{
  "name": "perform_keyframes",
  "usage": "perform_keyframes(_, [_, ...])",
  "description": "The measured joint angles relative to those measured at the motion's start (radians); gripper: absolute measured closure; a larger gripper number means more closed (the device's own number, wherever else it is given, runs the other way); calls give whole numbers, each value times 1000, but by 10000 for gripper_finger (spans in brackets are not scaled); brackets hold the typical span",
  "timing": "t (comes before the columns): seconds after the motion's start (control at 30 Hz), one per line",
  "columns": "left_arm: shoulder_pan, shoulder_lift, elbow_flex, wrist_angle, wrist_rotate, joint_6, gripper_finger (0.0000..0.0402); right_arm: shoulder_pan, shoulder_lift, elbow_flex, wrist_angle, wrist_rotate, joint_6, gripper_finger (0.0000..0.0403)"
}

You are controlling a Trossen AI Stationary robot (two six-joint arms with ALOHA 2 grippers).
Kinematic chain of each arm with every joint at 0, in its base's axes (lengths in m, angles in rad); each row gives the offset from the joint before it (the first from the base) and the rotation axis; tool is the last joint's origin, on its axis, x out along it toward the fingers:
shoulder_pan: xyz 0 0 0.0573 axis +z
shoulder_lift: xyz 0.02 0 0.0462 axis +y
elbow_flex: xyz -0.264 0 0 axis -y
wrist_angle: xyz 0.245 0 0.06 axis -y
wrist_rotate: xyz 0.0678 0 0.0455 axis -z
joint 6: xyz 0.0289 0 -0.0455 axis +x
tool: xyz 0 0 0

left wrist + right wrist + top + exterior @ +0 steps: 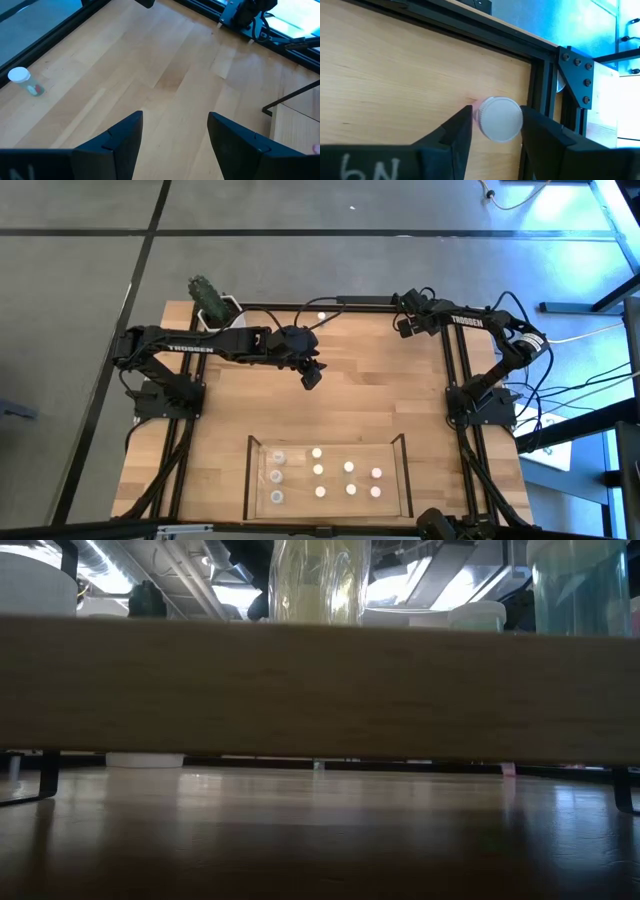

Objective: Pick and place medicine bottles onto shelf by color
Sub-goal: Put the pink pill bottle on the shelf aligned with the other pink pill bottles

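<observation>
My right gripper [403, 323] is at the table's far right corner, shut on a small medicine bottle [499, 119] with a white cap and a pinkish body. My left gripper [312, 377] hovers open over the middle of the table with nothing between its fingers [175, 122]. Another clear bottle with a white cap [21, 80] stands alone on its base near the far edge [321, 315]. The shelf [248, 475], a wooden board with black metal brackets at its ends at the near edge, holds several bottles standing in rows. My right gripper has the bottle between its two fingers: one fingertip [466, 116] meets the pinkish body just below the cap, the other [526, 117] meets the cap's rim [520, 120]. The fingers slant down from the right. The cap's top faces the wrist camera. Whether the bottle is off the table I cannot tell.
The black metal frame's corner post [542, 85] stands close beside the held bottle. A white pot with a cactus [210, 298] sits at the far left corner. A wooden edge [320, 690] blocks most of the low view. Bare wood lies between the arms and the shelf.
</observation>
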Motion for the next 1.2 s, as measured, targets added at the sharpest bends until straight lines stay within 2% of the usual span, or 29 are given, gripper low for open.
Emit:
perform_keyframes(0.33, [-2, 0, 0, 0, 0, -2, 185, 0, 0, 0, 0, 2, 0, 283])
perform_keyframes(0.73, [-2, 0, 0, 0, 0, -2, 185, 0, -7, 0, -1, -5, 1, 282])
perform_keyframes(0.87, [-2, 0, 0, 0, 0, -2, 185, 0, -38, 11, -14, -66, 4, 283])
perform_keyframes(1.2, [-2, 0, 0, 0, 0, -1, 185, 47, -141, 140, -185, -80, -33, 284])
